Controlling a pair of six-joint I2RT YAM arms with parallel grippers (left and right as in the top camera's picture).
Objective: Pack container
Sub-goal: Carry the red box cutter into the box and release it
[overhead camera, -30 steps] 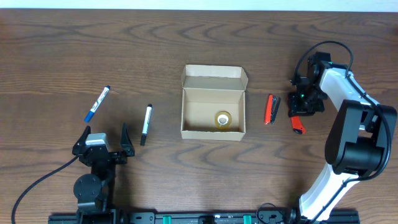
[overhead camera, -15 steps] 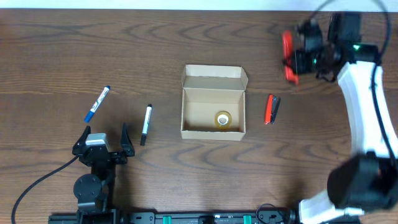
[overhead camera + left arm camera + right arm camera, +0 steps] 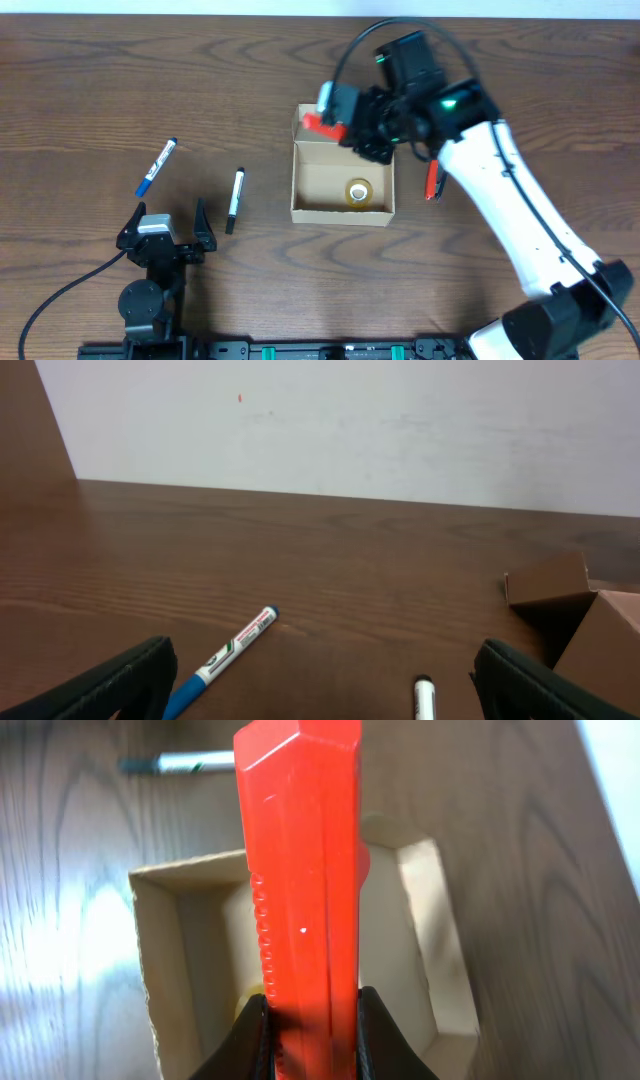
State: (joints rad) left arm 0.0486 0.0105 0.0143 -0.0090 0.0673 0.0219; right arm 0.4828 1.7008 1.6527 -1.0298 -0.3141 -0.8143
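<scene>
I have right gripper (image 3: 338,115) pinching red cutter (image 3: 322,125) over container (image 3: 340,213), 12 o'clock edge. Placing step. Next: lower, release beside tape roll (image 3: 358,190). Left gripper (image 3: 168,218) spread wide, 8 o'clock.

I can read no text anywhere from here. The only print I see is on the white barrel of the blue marker (image 3: 232,648), well to the left of the container (image 3: 343,180): green and red marks, too small and blurred to make out. The black pen (image 3: 234,199), between that marker and the container, is too small to tell. The red cutter (image 3: 300,870), over the container, shows only moulded ridges.
</scene>
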